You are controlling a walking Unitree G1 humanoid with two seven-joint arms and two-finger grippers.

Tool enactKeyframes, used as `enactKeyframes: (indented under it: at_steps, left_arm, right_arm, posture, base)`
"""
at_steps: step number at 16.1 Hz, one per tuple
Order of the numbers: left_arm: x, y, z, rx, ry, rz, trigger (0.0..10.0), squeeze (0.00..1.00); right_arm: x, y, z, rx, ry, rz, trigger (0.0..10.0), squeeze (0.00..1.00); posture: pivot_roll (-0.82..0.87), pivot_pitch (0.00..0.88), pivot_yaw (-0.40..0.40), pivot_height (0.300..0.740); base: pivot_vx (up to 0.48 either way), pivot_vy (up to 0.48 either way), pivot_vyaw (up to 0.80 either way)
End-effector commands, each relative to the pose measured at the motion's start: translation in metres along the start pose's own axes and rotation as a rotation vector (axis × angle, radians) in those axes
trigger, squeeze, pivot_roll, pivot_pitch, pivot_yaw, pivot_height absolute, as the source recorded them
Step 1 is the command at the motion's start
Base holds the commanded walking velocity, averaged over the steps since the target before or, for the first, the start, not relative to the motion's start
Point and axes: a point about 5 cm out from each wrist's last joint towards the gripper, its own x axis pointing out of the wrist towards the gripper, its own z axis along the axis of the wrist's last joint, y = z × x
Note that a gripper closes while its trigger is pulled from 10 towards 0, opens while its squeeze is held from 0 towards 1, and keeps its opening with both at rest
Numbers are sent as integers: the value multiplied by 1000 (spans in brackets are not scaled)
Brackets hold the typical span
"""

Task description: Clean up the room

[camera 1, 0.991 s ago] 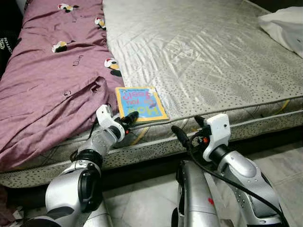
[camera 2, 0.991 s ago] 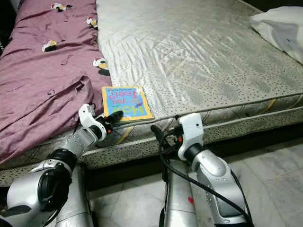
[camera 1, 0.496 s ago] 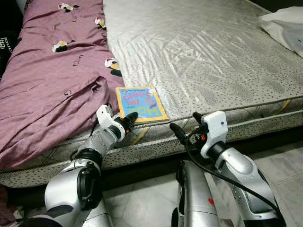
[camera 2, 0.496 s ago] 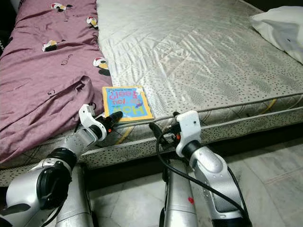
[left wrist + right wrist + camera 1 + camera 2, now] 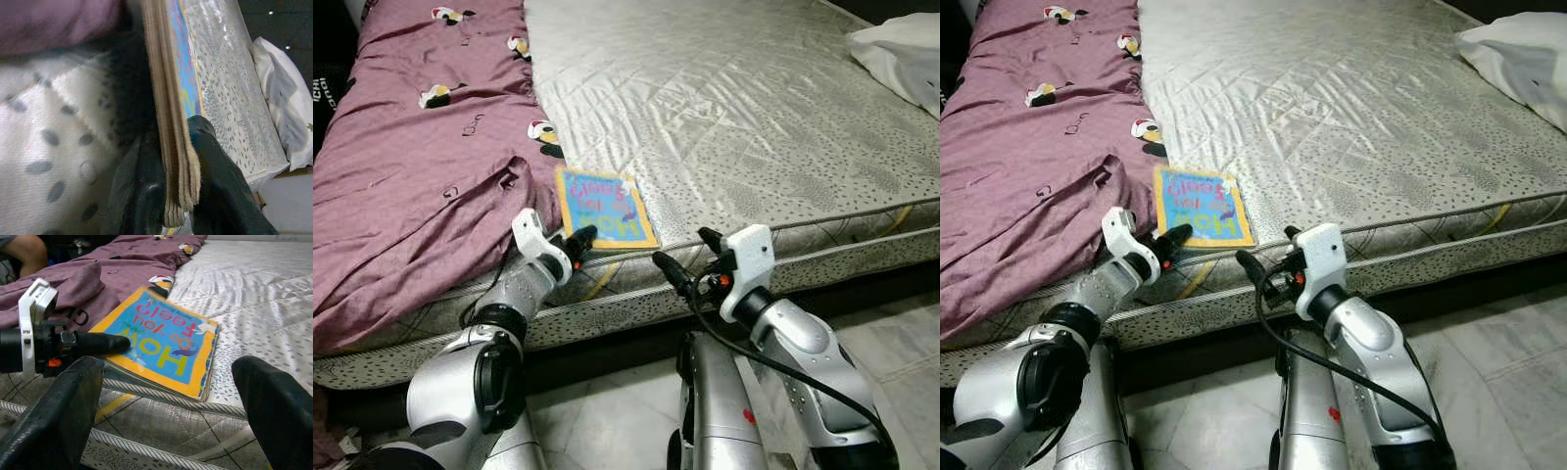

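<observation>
A thin board book [image 5: 598, 207] with a blue cover and yellow border lies at the near edge of the mattress [image 5: 734, 117], its near corner lifted off the surface. The left gripper [image 5: 578, 240] has that near-left corner pinched between its two black fingers [image 5: 215, 186], one above the cover and one below, clamped tight on the page stack. The book's left edge sits just beside the bunched hem of a purple blanket [image 5: 411, 176] that covers the left part of the bed; a fold of it rises right next to the book and crowds that side.

The right gripper [image 5: 690, 257] hovers at the mattress's near edge, just right of the book and apart from it, fingers spread wide with nothing between them. To the book's right and far side the grey quilted mattress is bare and flat, giving open room. A white pillow [image 5: 901, 54] lies at the far right corner, well apart. Below the mattress edge is pale tiled floor [image 5: 607, 421]. A black cable [image 5: 744, 357] loops along the right arm.
</observation>
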Motion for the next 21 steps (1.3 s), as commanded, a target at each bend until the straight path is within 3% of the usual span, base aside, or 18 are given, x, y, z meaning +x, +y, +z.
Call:
enactKeyframes:
  at_steps: [1, 3, 5, 7, 8, 9, 10, 11, 12, 13, 17, 18, 20, 21]
  left_arm:
    - [-1, 3, -1, 85, 21, 32, 0, 0]
    - [0, 0, 3, 149, 8, 21, 0, 0]
    - [4, -11, 16, 265, -47, -20, 0, 0]
    - [6, -28, 39, 411, -130, -56, 0, 0]
    - [6, -31, 44, 434, -154, -65, 0, 0]
    - [3, -39, 58, 550, -231, -87, 0, 0]
    - [-6, -48, 77, 689, -363, -103, 0, 0]
    - [-9, -50, 82, 726, -402, -101, 0, 0]
    - [-26, -50, 99, 860, -539, -70, 0, 0]
    - [-42, -49, 108, 989, -624, -38, 0, 0]
    - [-74, -51, 115, 1101, -751, 19, 0, 0]
    - [-96, -55, 111, 1153, -821, 66, 0, 0]
    - [-106, -56, 106, 1165, -847, 104, 0, 0]
    - [-111, -53, 96, 1172, -849, 135, 3490, 0]
  right_arm:
    - [2, 2, 1, -16, 7, 36, 10000, 0]
    - [2, 2, 0, -41, 21, 35, 10000, 0]
    - [8, -3, 0, -98, 21, -28, 10000, 0]
    - [14, -18, 5, -170, -34, -200, 10000, 0]
    - [15, -20, 4, -127, -30, -225, 10000, 0]
    - [18, -25, 7, -74, -49, -269, 10000, 0]
    - [18, -38, 3, -66, -52, -367, 10000, 0]
    - [18, -42, 2, -89, -48, -408, 10000, 0]
    - [18, -46, -3, -119, -23, -417, 10000, 0]
    - [19, -44, -3, -58, -33, -382, 10000, 0]
    - [20, -44, -1, -73, -74, -427, 10000, 0]
    - [21, -43, 0, -46, -100, -450, 10000, 0]
    - [22, -42, -1, -18, -111, -462, 10000, 0]
    - [24, -41, -1, 19, -130, -453, 10000, 0]
  posture:
    - [-160, 0, -18, 458]
    - [-160, 0, -18, 458]
    - [-149, 0, -15, 458]
    - [-142, 0, -13, 458]
    - [-128, 0, -10, 458]
    - [-108, 0, -7, 458]
    - [-86, 0, -6, 458]
    - [-86, 0, -6, 458]
    - [-55, 0, 1, 458]
    - [-42, 0, 1, 458]
    - [-11, 0, -2, 458]
    - [8, 0, -4, 458]
    - [15, 0, -7, 458]
    - [21, 0, -8, 458]
  base:
    - [0, 0, 0]
    - [0, 0, 0]
    - [0, 0, 0]
    - [0, 0, 0]
    - [0, 0, 0]
    - [0, 0, 0]
    - [0, 0, 0]
    - [0, 0, 0]
    - [0, 0, 0]
    - [0, 0, 0]
    - [0, 0, 0]
    - [0, 0, 0]
    - [0, 0, 0]
    - [0, 0, 0]
